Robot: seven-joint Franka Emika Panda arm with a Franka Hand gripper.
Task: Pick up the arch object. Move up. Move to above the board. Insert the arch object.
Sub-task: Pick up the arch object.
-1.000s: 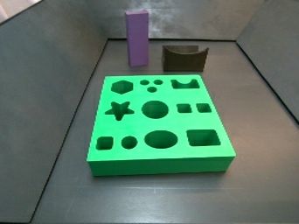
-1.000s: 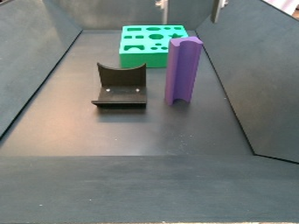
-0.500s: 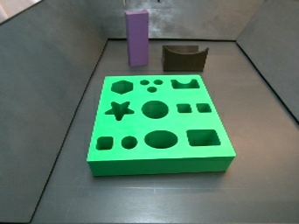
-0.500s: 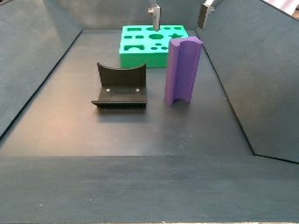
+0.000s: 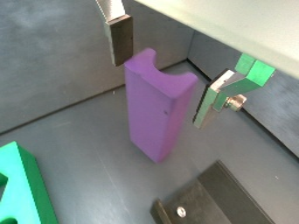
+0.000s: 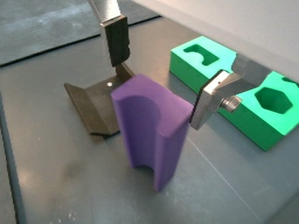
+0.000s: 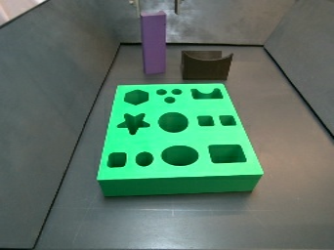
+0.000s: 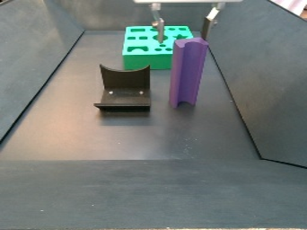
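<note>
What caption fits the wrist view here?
Open gripper poised above the upright purple arch object, fingers either side, not touching.

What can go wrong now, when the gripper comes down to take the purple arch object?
The gripper is open above the arch object, with its fingers on either side. The block stands tall and slim, so a finger catching its top may tip it. The dark brown block stands close beside it and might be bumped. An off-centre grip could tilt the piece for the board.

Both side views look down the tabletop from opposite ends, sharing board [image 7: 175, 137] and arch object [image 8: 188, 74]; both wrist views sit close above the hand [image 5: 163, 74]
</note>
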